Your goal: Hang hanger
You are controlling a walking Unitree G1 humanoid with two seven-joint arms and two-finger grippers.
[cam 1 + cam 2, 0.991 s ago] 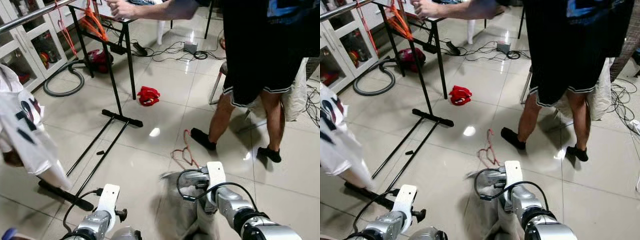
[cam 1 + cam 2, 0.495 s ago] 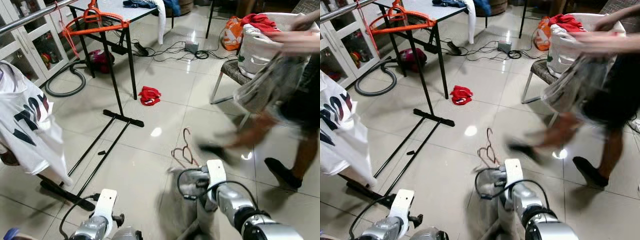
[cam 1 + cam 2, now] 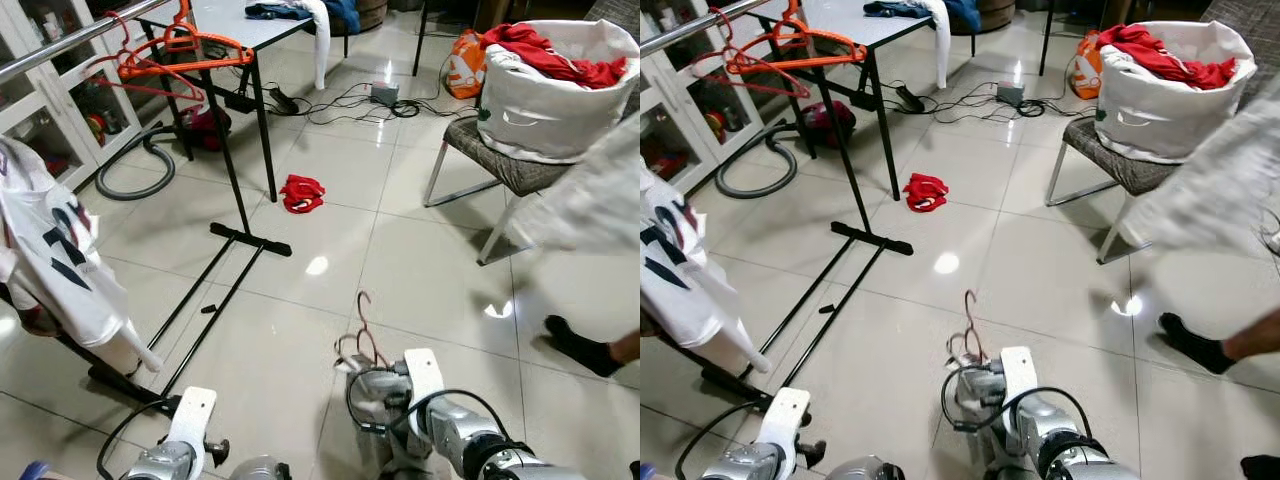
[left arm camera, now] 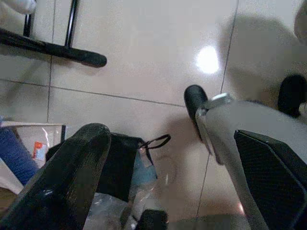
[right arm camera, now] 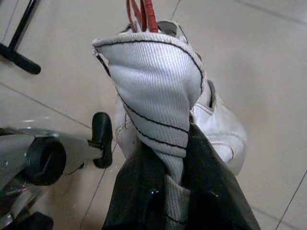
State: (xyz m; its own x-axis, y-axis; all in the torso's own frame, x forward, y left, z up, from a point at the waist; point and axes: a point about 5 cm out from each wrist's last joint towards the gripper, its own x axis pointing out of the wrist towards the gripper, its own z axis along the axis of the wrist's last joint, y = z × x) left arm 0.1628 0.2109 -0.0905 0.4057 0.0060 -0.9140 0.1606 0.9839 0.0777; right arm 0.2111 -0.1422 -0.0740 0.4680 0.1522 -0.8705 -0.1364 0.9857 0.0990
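So we're at the carrying stage, I'd say. The right claw (image 5: 168,143) is clamped on a grey ribbed garment (image 5: 153,96) that's draped over a red hanger (image 3: 362,325), whose hook pokes up just past the wrist, low and near in the room. This garment isn't hung yet.

The garment is bunched tight between the two black fingers (image 5: 211,187), soft and folded over itself, with thin dark stripes running through the knit. The hanger wire is skinny, and only the hook and a bit of neck peek out of the collar.

The rail (image 3: 80,40) is far off on the left, up high, with a white printed shirt (image 3: 50,250) already hanging there and orange hangers (image 3: 180,55) on it near the grey surface (image 3: 250,20). Next move, I reckon, is turning left, getting close and lifting the hook over that bar. Watch the rack's black foot (image 3: 250,240) on the floor.

Left claw (image 4: 158,143) hangs low with its fingers spread apart, holding nothing.
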